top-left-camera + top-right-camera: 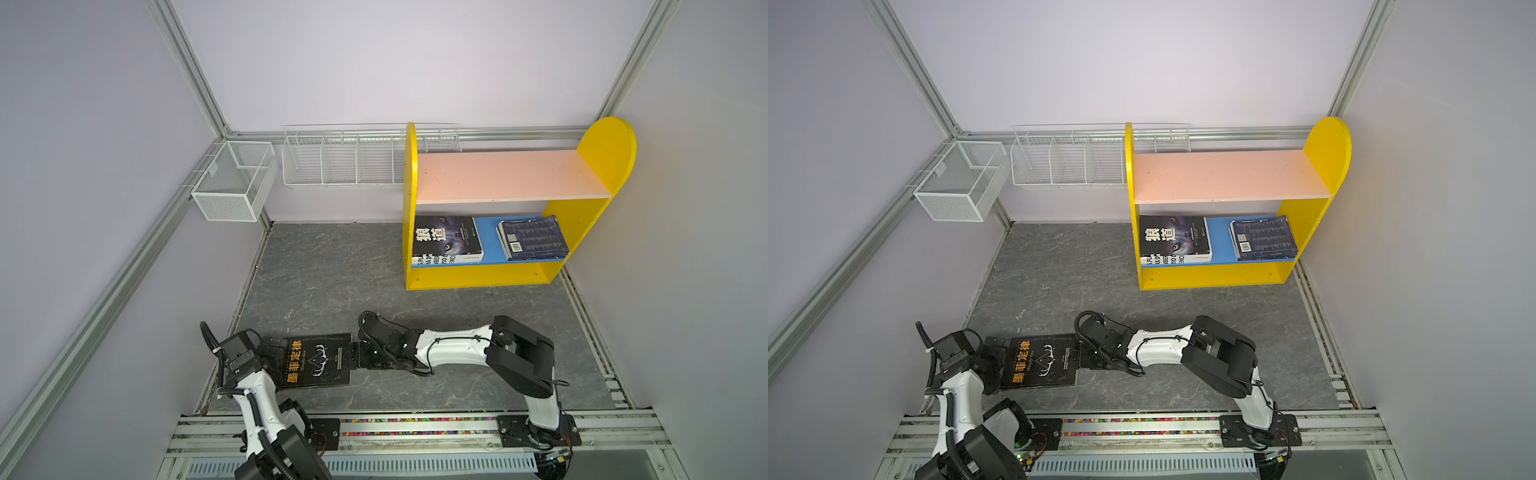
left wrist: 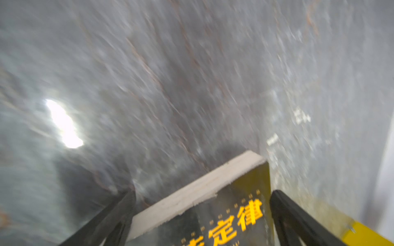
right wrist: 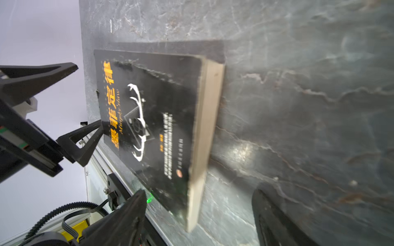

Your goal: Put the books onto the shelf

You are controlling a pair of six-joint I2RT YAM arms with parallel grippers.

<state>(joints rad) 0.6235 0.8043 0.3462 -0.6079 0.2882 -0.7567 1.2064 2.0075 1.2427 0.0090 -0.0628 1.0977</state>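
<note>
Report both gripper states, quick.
Left gripper: open, holding nothing, touching the black book at its title end.
Right gripper: open, astride the book's page edge, not clamped.

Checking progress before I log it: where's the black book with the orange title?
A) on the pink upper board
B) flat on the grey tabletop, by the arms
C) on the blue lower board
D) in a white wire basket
B: the black book lies flat on the grey tabletop, with the left gripper at one end and the right gripper at the other, well short of the shelf.
</note>
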